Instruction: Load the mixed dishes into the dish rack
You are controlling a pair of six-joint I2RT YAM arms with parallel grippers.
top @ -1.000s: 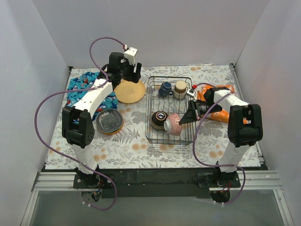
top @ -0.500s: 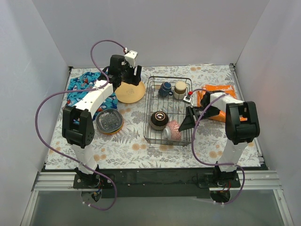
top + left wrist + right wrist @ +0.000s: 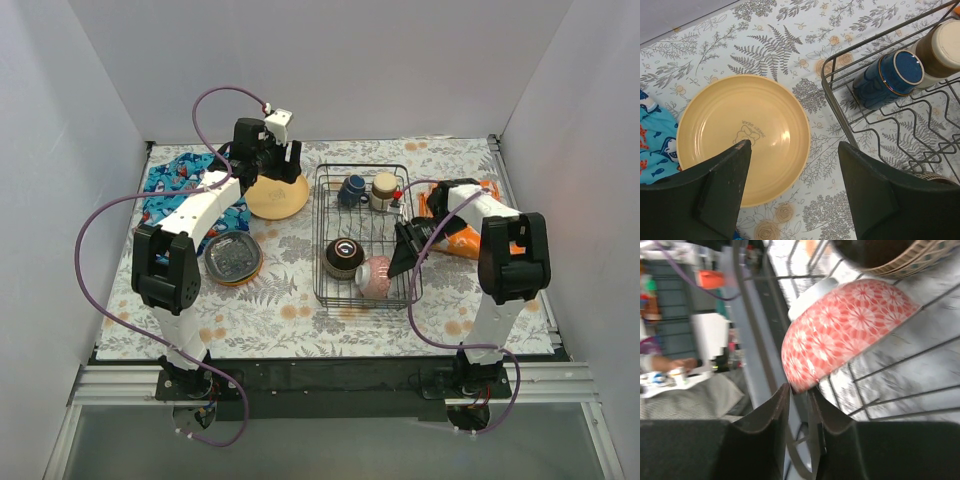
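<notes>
Above the yellow-orange plate (image 3: 760,110), flat on the surface (image 3: 290,300) just beside the dish rack (image 3: 362,168): left gripper (image 3: 792,149), spread wide, holding nothing. At the rim of the pink bowl (image 3: 840,330), tipped in the rack's near right corner beside the dark brown-ringed bowl (image 3: 343,256): right gripper (image 3: 799,390), narrowly parted. At the far end: dark blue mug (image 3: 351,188), beige-silver cup (image 3: 384,190).

Overhead view, two wrist close-ups.
Fixed camera looks down over the table (image 3: 290,310) from behind; left wrist faces down at the plate (image 3: 740,135), right wrist hugs the bowl (image 3: 840,330); all share the rack (image 3: 362,225).
</notes>
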